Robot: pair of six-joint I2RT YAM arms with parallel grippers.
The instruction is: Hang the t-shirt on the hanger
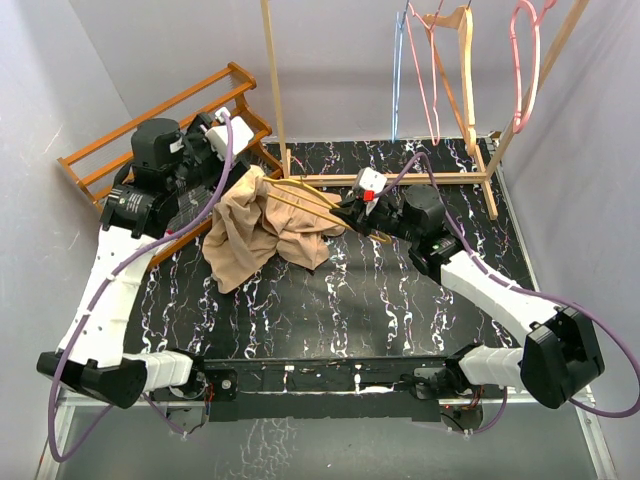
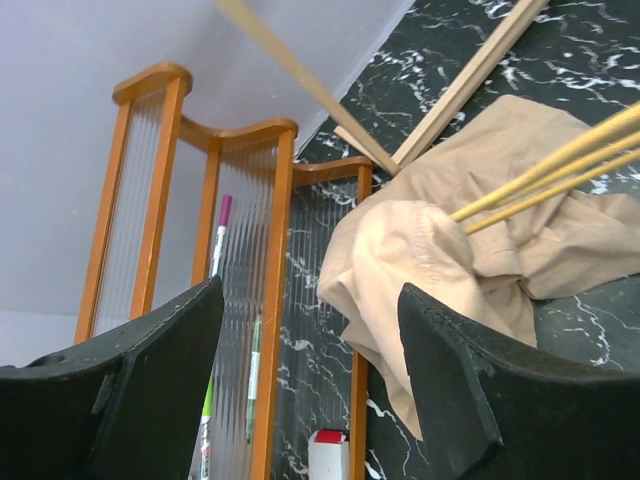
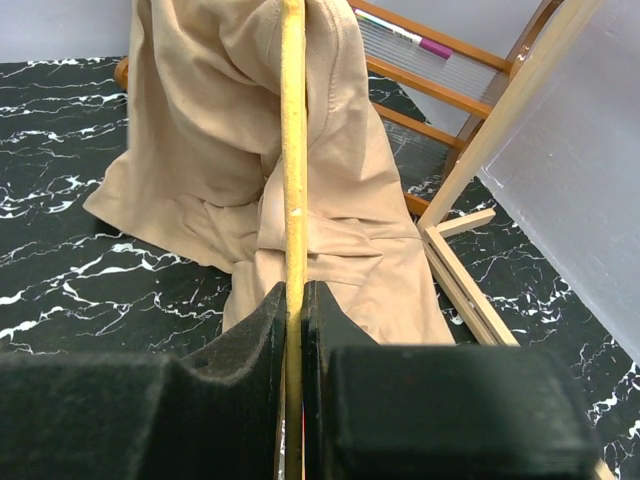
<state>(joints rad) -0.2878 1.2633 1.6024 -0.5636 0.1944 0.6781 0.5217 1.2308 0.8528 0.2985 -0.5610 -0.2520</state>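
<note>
Two grippers are in my views, and they stand very differently. My right gripper (image 3: pixel 295 300) has its jaws pressed together on one bar of the thin mustard-yellow clothes hanger (image 3: pixel 293 150), and the black pads touch the bar on both sides. The hanger reaches away from this gripper, and its far part goes under the large tan-beige fabric t-shirt (image 3: pixel 220 130). The t-shirt is draped over that end in folds. The rest of it lies bunched on the black white-veined marble-pattern table (image 1: pixel 350 300), left of the centre.

My left gripper (image 2: pixel 310 330) has its jaws wide apart, with nothing between them. It hangs at the back left, above the orange-brown wooden rack (image 2: pixel 275 250). It is near the left edge of the t-shirt but apart from it.
</note>
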